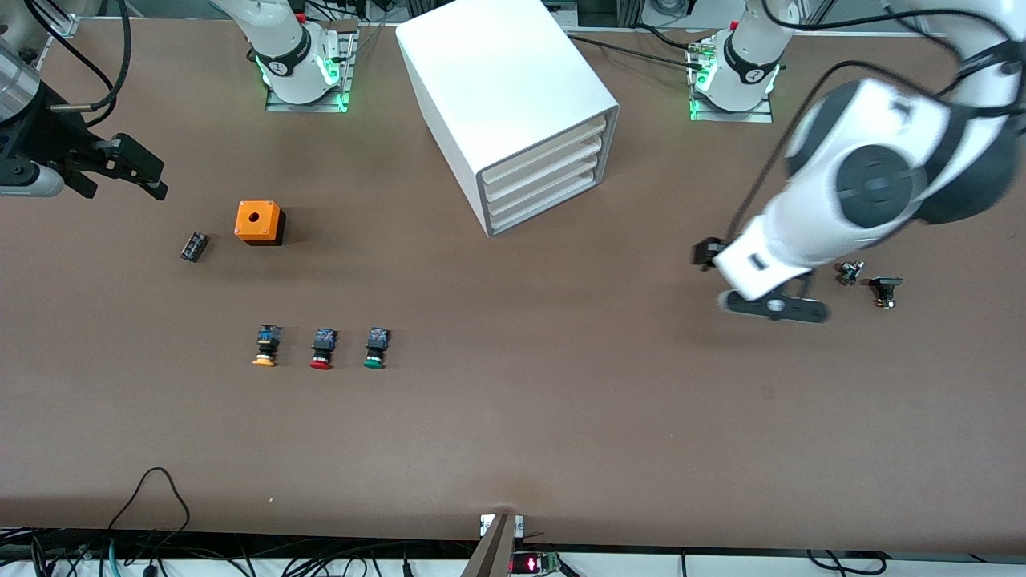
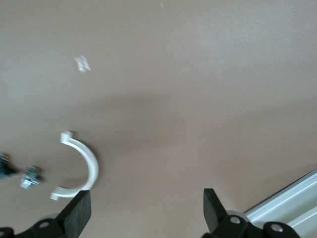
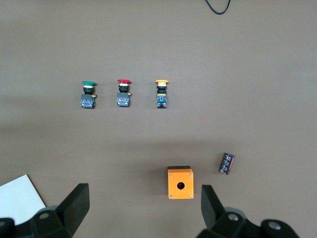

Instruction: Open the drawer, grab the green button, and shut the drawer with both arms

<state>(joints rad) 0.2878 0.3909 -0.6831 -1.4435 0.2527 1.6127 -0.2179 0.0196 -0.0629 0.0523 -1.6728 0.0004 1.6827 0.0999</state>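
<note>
The white cabinet [image 1: 497, 88] stands between the arm bases, its four stacked drawers [image 1: 545, 172] all shut. The green-capped button [image 1: 374, 349] [image 3: 88, 94] lies on the bare table, nearer the front camera than the cabinet, at the end of a row of three buttons. My right gripper [image 1: 156, 180] [image 3: 144, 196] hangs open and empty over the table at the right arm's end, above the orange box. My left gripper [image 1: 773, 307] [image 2: 147, 201] is open and empty high over the table at the left arm's end, the arm blurred.
Beside the green button lie a red-capped button [image 1: 321, 349] and an orange-capped one [image 1: 264, 346]. An orange box [image 1: 259, 222] and a small black cylinder [image 1: 194, 246] sit farther back. A white C-shaped clip [image 2: 79, 166] and small metal parts [image 1: 850, 272] lie by the left gripper.
</note>
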